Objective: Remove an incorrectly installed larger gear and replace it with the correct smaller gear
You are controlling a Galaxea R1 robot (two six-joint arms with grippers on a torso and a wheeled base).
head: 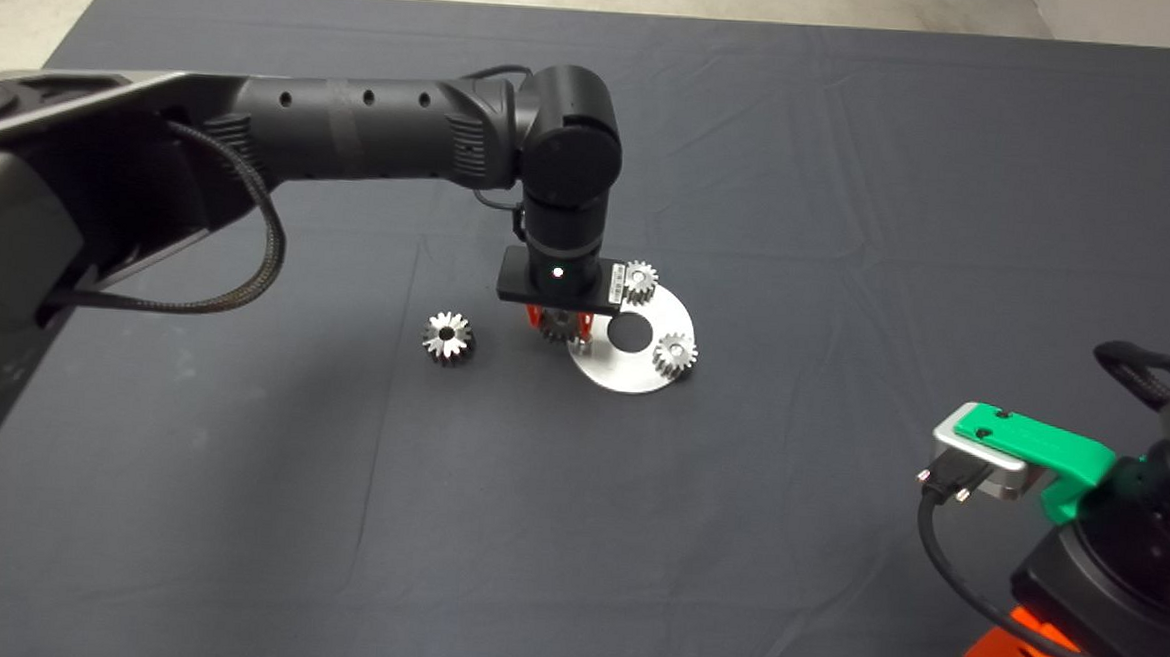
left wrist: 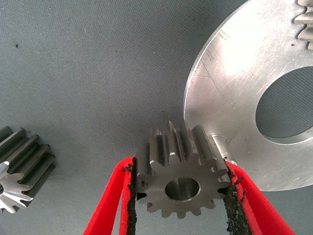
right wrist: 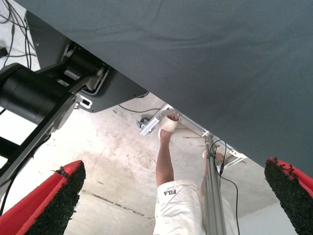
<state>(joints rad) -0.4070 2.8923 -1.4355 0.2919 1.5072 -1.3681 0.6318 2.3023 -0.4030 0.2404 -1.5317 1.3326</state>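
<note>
My left gripper is shut on the smaller gear, a fine-toothed silver gear with a round bore. It holds the gear just off the near-left edge of the round silver plate, close to a short peg at that rim. The plate also shows in the left wrist view. The larger gear, with deep star-like teeth, lies on the mat to the left of the plate, and it shows in the left wrist view. My right gripper is parked at the lower right, open and empty.
Two other small gears sit on the plate's far and right rim, around its dark centre hole. The right wrist view shows the mat's edge, the floor and a person's leg.
</note>
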